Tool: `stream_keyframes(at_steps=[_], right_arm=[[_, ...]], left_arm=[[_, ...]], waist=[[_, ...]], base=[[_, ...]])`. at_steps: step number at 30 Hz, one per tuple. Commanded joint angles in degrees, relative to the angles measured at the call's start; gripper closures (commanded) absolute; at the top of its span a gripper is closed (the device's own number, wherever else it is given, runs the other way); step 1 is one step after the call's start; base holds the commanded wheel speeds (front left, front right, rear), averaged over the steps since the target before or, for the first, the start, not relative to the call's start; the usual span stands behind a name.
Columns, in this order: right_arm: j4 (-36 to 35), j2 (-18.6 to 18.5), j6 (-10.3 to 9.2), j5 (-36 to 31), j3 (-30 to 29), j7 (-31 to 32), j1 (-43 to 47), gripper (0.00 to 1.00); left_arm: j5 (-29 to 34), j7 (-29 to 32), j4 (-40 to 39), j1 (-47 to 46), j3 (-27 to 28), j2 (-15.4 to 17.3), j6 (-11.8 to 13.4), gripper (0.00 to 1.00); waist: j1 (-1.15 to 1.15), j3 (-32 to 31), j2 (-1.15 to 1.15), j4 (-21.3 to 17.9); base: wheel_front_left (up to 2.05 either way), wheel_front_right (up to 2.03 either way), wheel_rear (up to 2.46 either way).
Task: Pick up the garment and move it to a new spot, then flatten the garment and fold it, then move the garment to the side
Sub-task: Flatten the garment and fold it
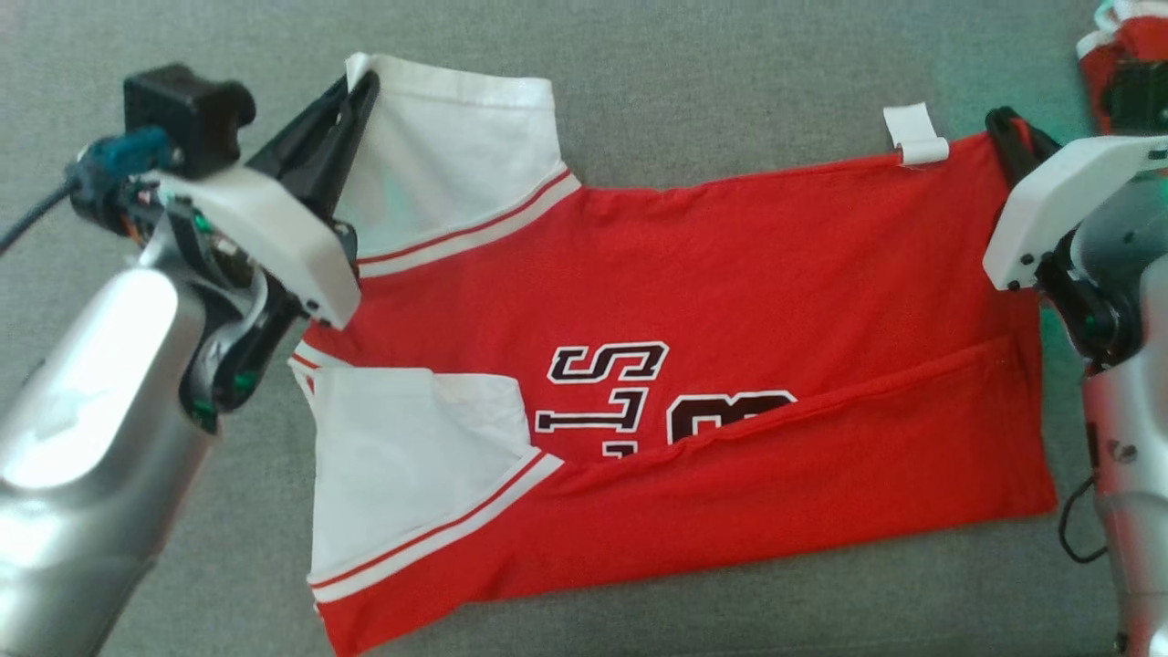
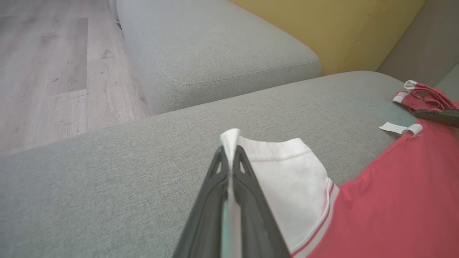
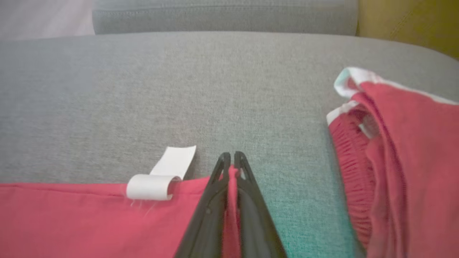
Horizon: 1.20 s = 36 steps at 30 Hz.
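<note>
Garment (image 1: 730,274) lies on sofa (image 1: 639,82), left claw (image 2: 229,152) and right claw (image 3: 229,159) clamped on its edges

The garment (image 1: 748,274) is red, with white sleeves (image 1: 447,155) edged in thin red-and-white stripes, black lettering outlined in white, and a white tag (image 1: 917,137). The sofa (image 1: 684,73) is a grey weave and something behind it (image 2: 340,28) is mustard yellow. As far as I can make out, the blurred bundle (image 3: 401,150) at the sofa's far right corner is red with white trim.
</note>
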Motion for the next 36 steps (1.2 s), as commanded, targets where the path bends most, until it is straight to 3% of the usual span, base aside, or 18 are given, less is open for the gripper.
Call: stream_keyframes(at_steps=[1, 15, 26, 27, 28, 29, 30, 36], right_arm=[[-2.82, -1.15, -0.04, 0.43, 0.76, -1.02, 1.03, 1.0], [-7.56, -0.34, -0.04, 2.01, -2.49, -5.53, 16.59, 1.0], [-8.81, 3.22, -0.04, 0.36, -6.57, -9.73, 27.01, 1.0], [-8.84, 3.62, -0.04, 0.04, -6.86, -10.23, 27.6, 0.84], [-8.87, 4.0, -0.04, -0.41, -7.29, -10.94, 28.17, 0.27], [-8.9, 4.36, -0.04, -0.88, -7.76, -11.72, 28.73, 0.0], [-8.96, 4.84, -0.04, -1.35, -8.41, -12.49, 29.28, 0.0], [-12.31, 7.74, -0.04, -3.43, -12.66, -15.67, 33.05, 0.0]], left_arm=[[-0.14, -0.87, -2.5, -0.8, 3.42, 2.75, 0.36, 1.0], [-1.84, -7.14, -13.51, 18.76, 2.37, 4.07, 5.16, 1.0], [-2.1, -14.48, -12.42, 33.31, -1.32, -0.03, 8.88, 1.0], [-2.08, -15.26, -11.65, 34.03, -1.62, -0.59, 8.96, 1.0], [-1.85, -16.11, -10.83, 34.66, -2.0, -1.05, 8.92, 0.77], [-1.55, -16.95, -9.96, 35.24, -2.39, -1.44, 8.89, 0.35], [-1.28, -17.83, -9.06, 35.86, -2.62, -1.81, 9.02, 0.0], [-2.0, -23.2, -6.82, 40.05, -1.61, -4.18, 11.01, 0.0]], waist=[[0.0, -1.5, 0.0, 0.26], [0.0, -13.35, 0.0, 3.07], [0.0, -17.97, 0.0, 4.91], [0.0, -18.25, 0.0, 4.9], [0.0, -18.58, 0.0, 4.86], [0.0, -18.89, 0.0, 4.79], [0.0, -19.22, 0.0, 4.68], [0.0, -20.36, 0.0, 4.43]], base=[[0.0, 0.0, 0.0], [0.0, 0.0, 0.0], [0.0, 0.0, 0.0], [0.0, 0.0, 0.0], [0.0, 0.0, 0.0], [0.0, 0.0, 0.0], [0.0, 0.0, 0.0], [0.0, 0.0, 0.0]])
